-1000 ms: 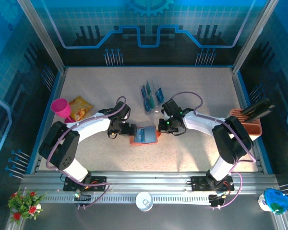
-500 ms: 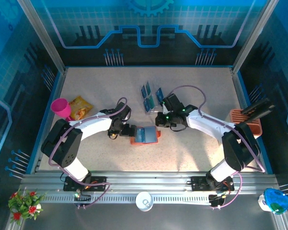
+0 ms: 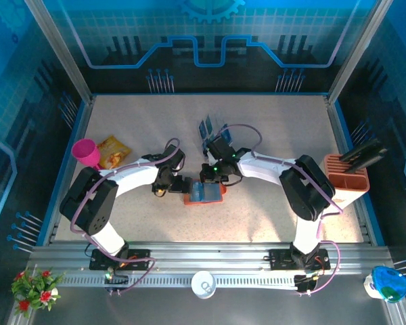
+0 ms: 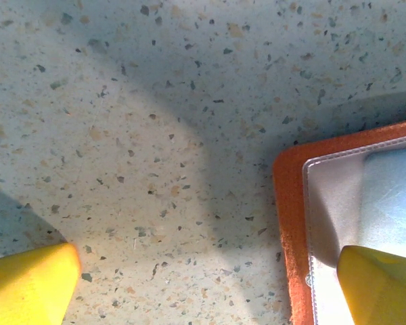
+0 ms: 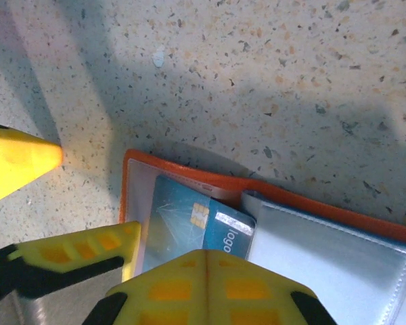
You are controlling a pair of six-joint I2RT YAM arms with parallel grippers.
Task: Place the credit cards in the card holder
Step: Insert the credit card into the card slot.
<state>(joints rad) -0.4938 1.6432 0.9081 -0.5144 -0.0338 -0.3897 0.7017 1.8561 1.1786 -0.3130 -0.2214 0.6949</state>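
CARD [image 5: 193, 217]: blue, chip side up, lying flat on the left half of the open wallet [image 5: 304, 201]. It sits straight ahead of the right fingertips, a little to their left, and its near end is hidden under them. Its far edge is askew to the wallet's far rim, with the left corner closer to the rim than the right. Whether it is already under the clear pocket film cannot be told

RIGHT GRIPPER [image 5: 206, 261]: fingers pressed together with nothing between them. The card shows face-on beyond the tips, so it reads as nudged, not pinched. This is the arm nearer the card

LEFT GRIPPER [image 4: 203, 281]: fingers spread wide, straddling the wallet's left edge. One fingertip [image 4: 382, 288] is over the pocket and the other is over bare table [image 4: 155, 101]. It reads as a hold-down

WALLET [image 3: 210, 195]: open flat between the two grippers

RACK [image 3: 206, 128]: beyond the right gripper, more blue cards standing in it

COMING MOVE, judged: push the card away from the right fingertips toward the far rim, with a small turn to square it to the pocket. The trailing right corner may snag at the centre fold
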